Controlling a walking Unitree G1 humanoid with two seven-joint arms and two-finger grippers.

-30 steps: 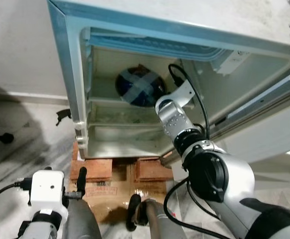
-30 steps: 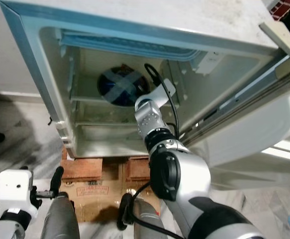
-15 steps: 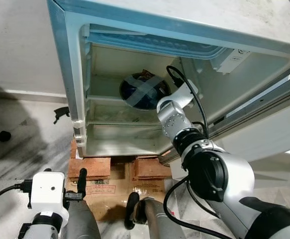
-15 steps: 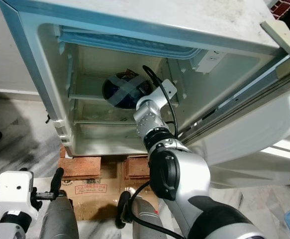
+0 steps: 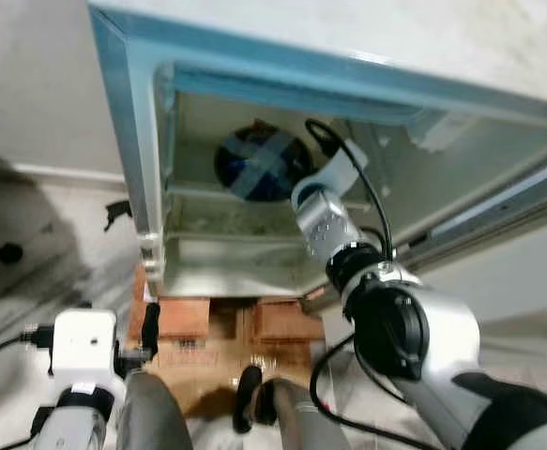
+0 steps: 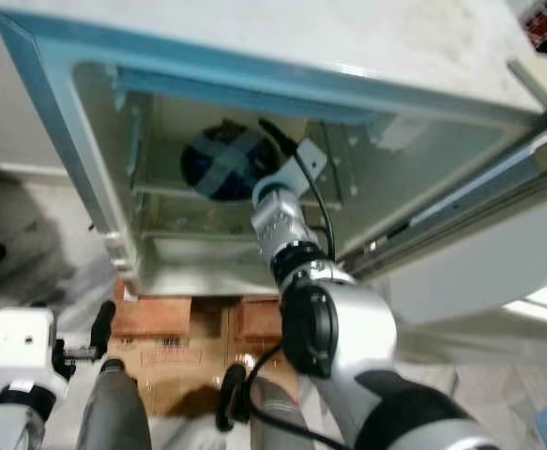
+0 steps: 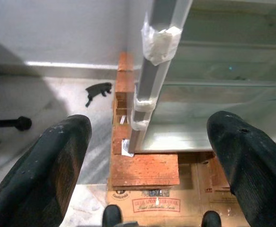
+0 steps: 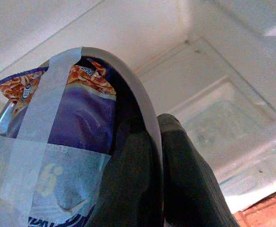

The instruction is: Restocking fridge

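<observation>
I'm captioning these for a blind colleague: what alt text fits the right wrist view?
The right gripper pinches the rim of a metal bowl between its two black fingers, inside the white fridge. A purple snack packet is held in the bowl by crossed strips of pale tape.

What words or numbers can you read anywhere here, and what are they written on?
"6": a pale numeral on the purple snack packet taped inside the round metal bowl, under the tape.
Red and white logo at the packet's top corner: too blurred to read.
Printed label on the brown cardboard sheet under the fridge: too small to read.
The right gripper pinches the bowl's rim.
</observation>
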